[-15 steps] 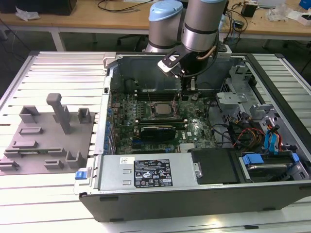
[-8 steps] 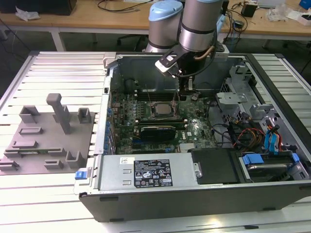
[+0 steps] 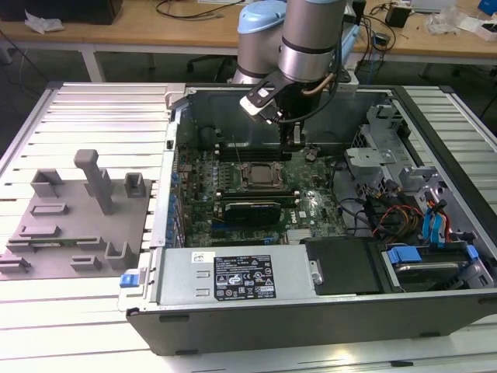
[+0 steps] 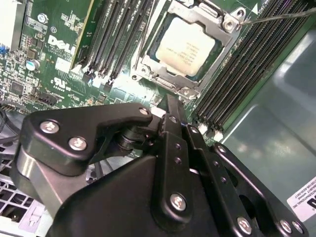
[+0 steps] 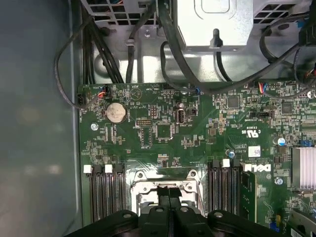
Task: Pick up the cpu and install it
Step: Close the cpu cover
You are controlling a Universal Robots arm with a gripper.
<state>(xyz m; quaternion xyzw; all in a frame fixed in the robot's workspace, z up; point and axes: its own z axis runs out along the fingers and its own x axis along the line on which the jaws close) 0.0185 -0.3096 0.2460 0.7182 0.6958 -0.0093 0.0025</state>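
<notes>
**Cpu** (image 4: 185, 47): a pale silver square. In the second wrist view it is seen lying flat inside the metal-framed socket (image 4: 148, 58), with the frame around its edges.

**Pincer** (image 4: 169, 101): black, fingers drawn together, nothing held between them. It is placed just beside the socket and apart from the cpu. In the first wrist view the pincer (image 5: 169, 191) is seen with its tips meeting over the socket's edge, so part of the frame is hidden.

**Supplied by the exterior view:**
- The arm (image 3: 311, 39) is lowered into the open computer case (image 3: 326, 318).
- The pincer (image 3: 293, 142) is held above the motherboard (image 3: 311, 206), just beyond the socket (image 3: 260, 177), toward the case's far wall.

**Supplied by the first wrist view:**
- A coin cell (image 5: 117, 112) is noted on the board.
- Black cables (image 5: 168, 59) are looped past the board's edge.
- A finned heat sink (image 5: 303, 168) is noted.

**Containers:**
- The case holds the motherboard and a power supply (image 3: 233, 276) along its near wall. Drive bays with blue-tagged wiring are at the exterior view's right.
- A grey tray (image 3: 78, 229) is set near the tabletop's edge at the exterior view's left. It carries grey blocks and a tall post (image 3: 97, 183).

**Room:**
- The socket is flanked on both sides by memory slots (image 4: 252, 64).
- Bare slatted tabletop (image 3: 101, 101) is left between the tray and the far edge.
</notes>
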